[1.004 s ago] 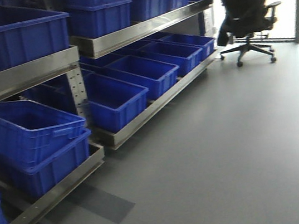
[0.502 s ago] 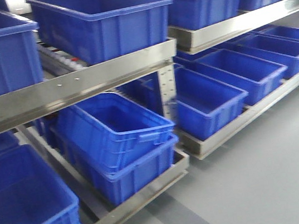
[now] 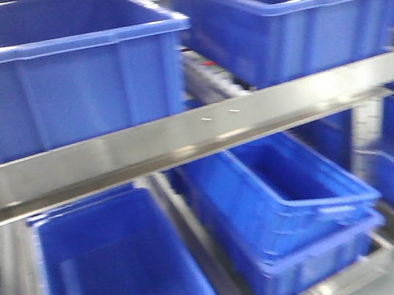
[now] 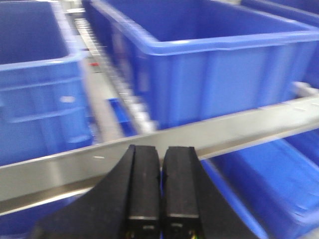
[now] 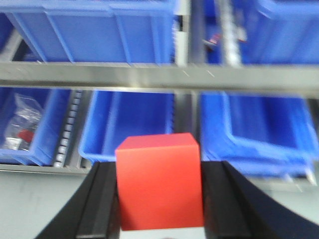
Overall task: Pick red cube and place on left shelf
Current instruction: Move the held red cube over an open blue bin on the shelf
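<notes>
The red cube fills the lower middle of the right wrist view, clamped between the two black fingers of my right gripper, which is shut on it. Behind it stands the metal shelf with blue bins above and below its rail. My left gripper shows at the bottom of the left wrist view, its black pads pressed nearly together with nothing between them, in front of the shelf rail. Neither gripper shows in the front view.
Large blue bins sit on the upper shelf rail. Below are more blue bins, two of them stacked. A bin at lower left holds small bagged parts. Grey floor lies below the rack.
The front view has swung left along the rack and come much closer: the office chair and open floor are gone, and the shelf with its bins now fills the frame.
</notes>
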{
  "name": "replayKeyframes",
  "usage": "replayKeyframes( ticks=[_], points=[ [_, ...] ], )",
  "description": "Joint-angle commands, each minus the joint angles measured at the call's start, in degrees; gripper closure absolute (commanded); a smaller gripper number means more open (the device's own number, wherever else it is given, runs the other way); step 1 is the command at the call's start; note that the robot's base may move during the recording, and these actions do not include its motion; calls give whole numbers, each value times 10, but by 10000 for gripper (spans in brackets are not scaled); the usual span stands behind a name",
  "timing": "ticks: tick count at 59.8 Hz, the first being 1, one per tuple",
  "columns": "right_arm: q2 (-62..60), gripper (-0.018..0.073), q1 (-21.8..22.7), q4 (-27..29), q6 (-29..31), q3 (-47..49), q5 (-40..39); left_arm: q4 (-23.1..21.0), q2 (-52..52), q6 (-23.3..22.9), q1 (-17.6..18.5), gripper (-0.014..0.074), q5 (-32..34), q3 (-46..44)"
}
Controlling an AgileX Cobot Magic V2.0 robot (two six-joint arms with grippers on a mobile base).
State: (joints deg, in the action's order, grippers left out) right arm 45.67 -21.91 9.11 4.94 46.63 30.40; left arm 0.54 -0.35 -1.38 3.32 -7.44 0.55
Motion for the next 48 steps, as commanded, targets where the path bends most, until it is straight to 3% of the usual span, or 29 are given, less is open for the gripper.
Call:
replayKeyframes(
  ticks=[1,48],
  points=[
    [-4,513,-1,4,4,16,-45,-2,-9,0,4,495,50,13],
    [-4,513,-1,4,4,16,-45,-2,-9,0,4,495,50,13]
  ],
)
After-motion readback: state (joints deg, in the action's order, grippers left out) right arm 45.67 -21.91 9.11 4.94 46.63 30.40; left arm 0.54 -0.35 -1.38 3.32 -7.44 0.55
